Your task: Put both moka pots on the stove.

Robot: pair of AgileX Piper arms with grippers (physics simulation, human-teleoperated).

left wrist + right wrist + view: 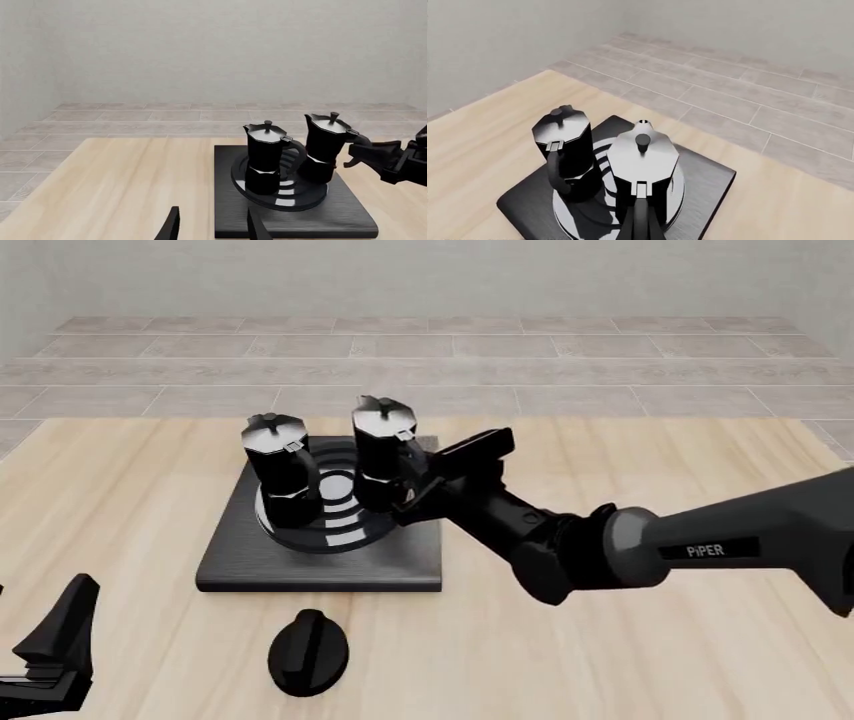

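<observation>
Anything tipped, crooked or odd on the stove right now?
The right pot is tilted. Both moka pots have their lids on, but only the left one stands upright on the stove. The right gripper is at the right pot's handle; the knob lies in front.

In the front view the stove lies left of centre on the table. 2 moka pots stand on its burner: the left pot and, just right of it, the right pot. The right gripper sits against the right pot's right side. A knob lies at lower left, before the stove.
</observation>
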